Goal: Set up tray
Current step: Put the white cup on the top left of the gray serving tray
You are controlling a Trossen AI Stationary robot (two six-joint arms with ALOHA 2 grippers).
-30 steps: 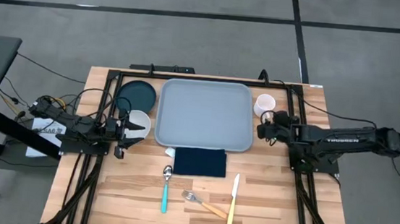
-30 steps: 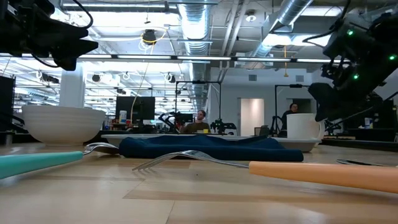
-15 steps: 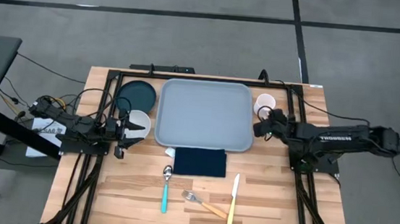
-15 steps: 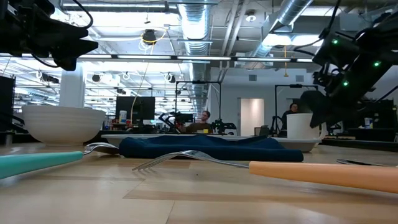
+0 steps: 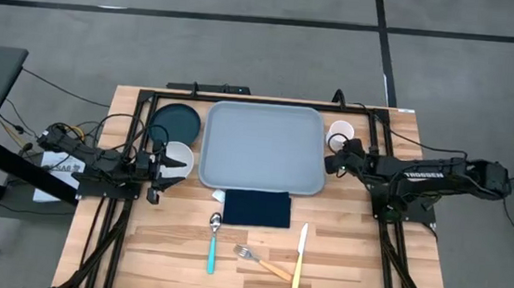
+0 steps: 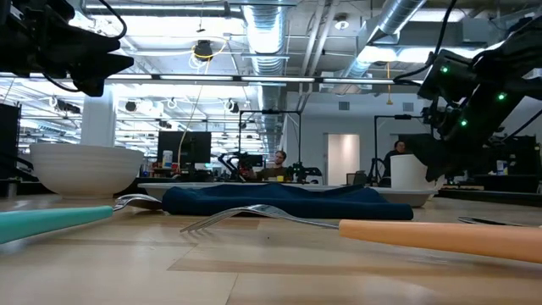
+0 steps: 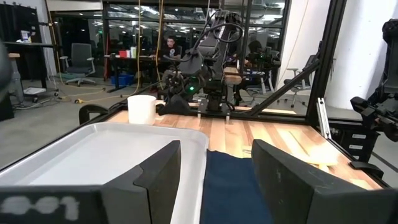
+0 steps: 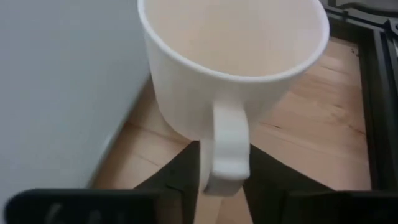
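Observation:
The light grey-blue tray [image 5: 262, 146] lies flat at the table's far middle. A white mug [image 5: 340, 133] stands upright on the wood just off the tray's right rim, its handle toward the near side. My right gripper [image 5: 335, 153] sits at that handle, with the mug [image 8: 230, 56] close in front of it. At the table's left, my left gripper [image 5: 177, 163] hovers open over a white bowl [image 5: 179, 156]; its fingers [image 7: 155, 171] have nothing between them. My right gripper has the mug's handle [image 8: 229, 149] between its two fingers, one on each flat side, pinching it. The fingers come slanting down from the right. The mug stands upright with its base on the table beside the tray.
A dark teal plate [image 5: 176, 118] lies left of the tray. A navy napkin [image 5: 256, 207] lies just in front of the tray. A teal-handled spoon [image 5: 213, 245], a fork [image 5: 261, 262] and a yellow-handled knife [image 5: 299, 256] lie near the front edge. Black frame rails run along both sides.
My right gripper has moved toward the table's left edge and slightly down, up to the mug's handle. The mug has stayed where it was, and my left arm has kept still.

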